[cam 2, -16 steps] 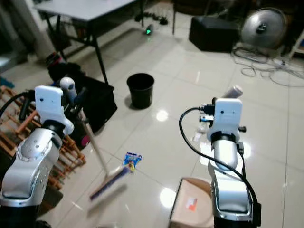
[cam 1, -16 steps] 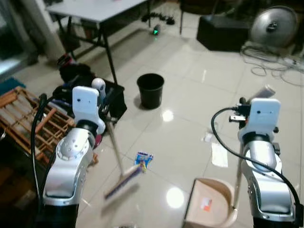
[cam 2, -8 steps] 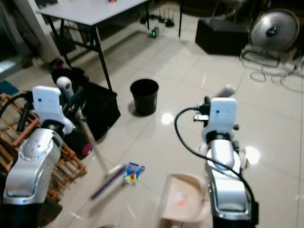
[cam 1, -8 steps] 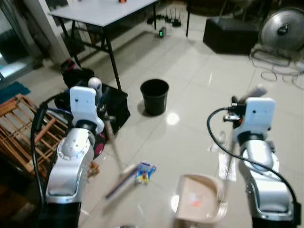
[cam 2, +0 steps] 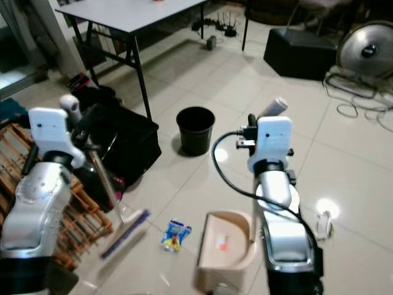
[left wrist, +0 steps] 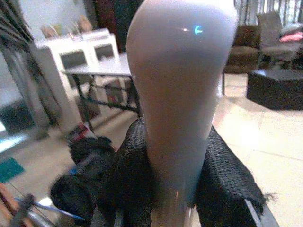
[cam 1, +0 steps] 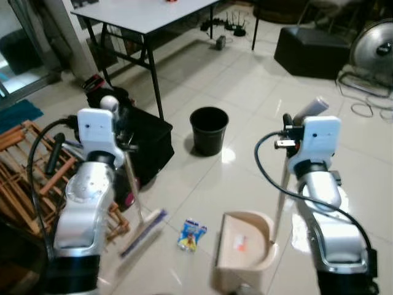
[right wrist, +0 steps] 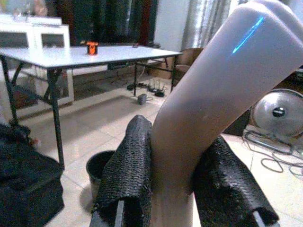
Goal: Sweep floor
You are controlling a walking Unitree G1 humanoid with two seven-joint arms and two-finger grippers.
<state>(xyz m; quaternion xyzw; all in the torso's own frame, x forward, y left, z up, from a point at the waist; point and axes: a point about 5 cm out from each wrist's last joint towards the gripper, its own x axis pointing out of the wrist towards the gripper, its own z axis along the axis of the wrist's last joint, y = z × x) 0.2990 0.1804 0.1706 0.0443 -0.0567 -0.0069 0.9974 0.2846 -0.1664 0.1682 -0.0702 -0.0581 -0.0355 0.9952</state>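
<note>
Black left gripper (left wrist: 173, 189) clamps broom (cam 1: 142, 226) | right gripper (right wrist: 175, 189) clamps dustpan (cam 1: 242, 246)

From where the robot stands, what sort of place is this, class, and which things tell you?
Probably a lived-in home room used for work or storage: glossy tiled floor, a folding table, a floor fan with loose cables, and a black bin.
</note>
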